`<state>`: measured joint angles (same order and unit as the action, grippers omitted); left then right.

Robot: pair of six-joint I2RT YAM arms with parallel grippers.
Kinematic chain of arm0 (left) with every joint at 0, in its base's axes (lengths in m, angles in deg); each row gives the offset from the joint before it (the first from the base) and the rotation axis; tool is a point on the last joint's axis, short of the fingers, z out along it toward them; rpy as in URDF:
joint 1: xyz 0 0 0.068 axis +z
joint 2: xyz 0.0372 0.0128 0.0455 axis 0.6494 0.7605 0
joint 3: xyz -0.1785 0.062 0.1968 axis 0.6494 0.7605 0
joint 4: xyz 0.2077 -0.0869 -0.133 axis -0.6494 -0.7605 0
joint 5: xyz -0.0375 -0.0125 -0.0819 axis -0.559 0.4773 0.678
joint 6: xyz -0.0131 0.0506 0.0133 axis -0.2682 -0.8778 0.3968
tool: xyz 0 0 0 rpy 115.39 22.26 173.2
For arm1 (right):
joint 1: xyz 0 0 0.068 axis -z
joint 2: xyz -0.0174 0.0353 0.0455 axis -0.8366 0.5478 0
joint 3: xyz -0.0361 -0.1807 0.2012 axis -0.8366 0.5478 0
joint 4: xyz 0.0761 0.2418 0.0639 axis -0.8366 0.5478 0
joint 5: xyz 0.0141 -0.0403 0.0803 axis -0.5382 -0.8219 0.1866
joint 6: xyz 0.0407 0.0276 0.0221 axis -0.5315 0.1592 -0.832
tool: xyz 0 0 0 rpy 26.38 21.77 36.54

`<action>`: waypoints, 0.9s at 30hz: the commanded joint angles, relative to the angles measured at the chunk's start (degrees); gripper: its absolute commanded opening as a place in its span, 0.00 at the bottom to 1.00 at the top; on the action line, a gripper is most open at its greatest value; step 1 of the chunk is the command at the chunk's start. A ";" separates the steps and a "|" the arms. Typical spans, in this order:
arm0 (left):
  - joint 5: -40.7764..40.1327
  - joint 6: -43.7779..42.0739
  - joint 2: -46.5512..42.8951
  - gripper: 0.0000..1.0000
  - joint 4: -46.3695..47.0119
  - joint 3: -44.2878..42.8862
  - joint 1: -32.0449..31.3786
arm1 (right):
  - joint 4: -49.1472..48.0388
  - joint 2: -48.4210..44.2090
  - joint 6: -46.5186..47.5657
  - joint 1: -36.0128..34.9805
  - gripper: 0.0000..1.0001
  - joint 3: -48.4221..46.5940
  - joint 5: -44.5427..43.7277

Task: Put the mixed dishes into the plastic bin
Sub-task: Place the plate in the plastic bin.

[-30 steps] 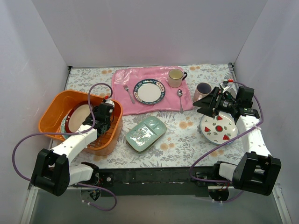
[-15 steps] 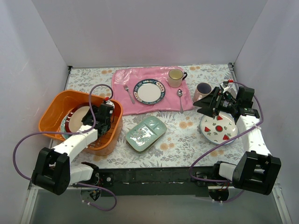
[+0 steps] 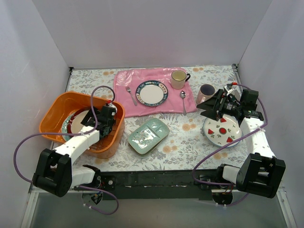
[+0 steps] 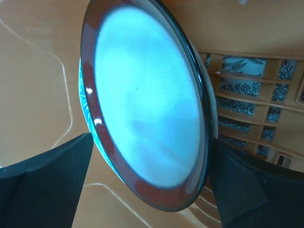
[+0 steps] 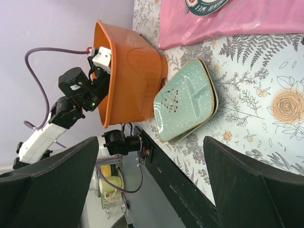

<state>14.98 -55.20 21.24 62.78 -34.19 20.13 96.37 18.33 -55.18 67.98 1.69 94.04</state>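
Observation:
The orange plastic bin (image 3: 54, 111) stands at the left. Inside it a maroon-rimmed cream plate (image 3: 78, 121) leans on a teal-patterned plate (image 4: 87, 111). My left gripper (image 3: 98, 119) reaches into the bin, open. In the left wrist view its fingers (image 4: 47, 185) straddle the cream plate's (image 4: 147, 99) lower rim, the left one clear of it. My right gripper (image 3: 210, 107) hovers open and empty beside the pink mug (image 3: 205, 91), over the far edge of the strawberry plate (image 3: 222, 130). The pale green tray (image 3: 148, 136) lies mid-table, also in the right wrist view (image 5: 185, 102).
A pink cloth mat (image 3: 142, 107) at the back holds a blue-rimmed white plate (image 3: 152, 92), a fork (image 3: 130, 95), a spoon (image 3: 183, 100) and a cream-yellow mug (image 3: 179, 79). White walls enclose the table on three sides.
My left gripper has opened and let go of the maroon-rimmed plate, which now rests lower in the bin. The right arm has barely moved.

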 commanded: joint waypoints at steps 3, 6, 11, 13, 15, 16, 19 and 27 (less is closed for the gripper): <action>3.23 3.15 0.97 0.98 -3.43 -5.73 0.32 | -1.26 -0.02 -0.08 0.40 0.98 0.52 1.46; 5.17 3.85 1.50 0.98 -5.63 -7.06 0.23 | -1.34 -0.03 -0.08 0.40 0.98 0.52 1.46; 7.89 5.44 1.85 0.98 -9.40 -10.22 0.32 | -1.26 -0.11 0.01 0.49 0.98 0.52 1.46; 8.95 5.96 1.94 0.98 -10.37 -11.01 0.23 | -1.34 -0.11 0.01 0.49 0.98 0.52 1.37; 9.74 6.40 1.94 0.98 -11.26 -11.81 0.23 | -1.34 -0.03 -0.08 0.49 0.98 0.52 1.37; 9.91 6.49 1.94 0.98 -11.52 -11.98 0.23 | -1.34 -0.02 -0.08 0.49 0.98 0.52 1.37; 10.62 6.93 1.85 0.98 -12.22 -12.60 0.32 | -1.34 -0.02 -0.07 0.49 0.98 0.43 1.46; 12.81 10.80 1.32 0.98 -17.23 -19.18 0.23 | 2.16 0.24 6.42 0.49 0.98 -2.20 2.33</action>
<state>26.04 -47.18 23.80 48.03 -48.24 20.29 96.59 18.33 -54.07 68.07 1.69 94.08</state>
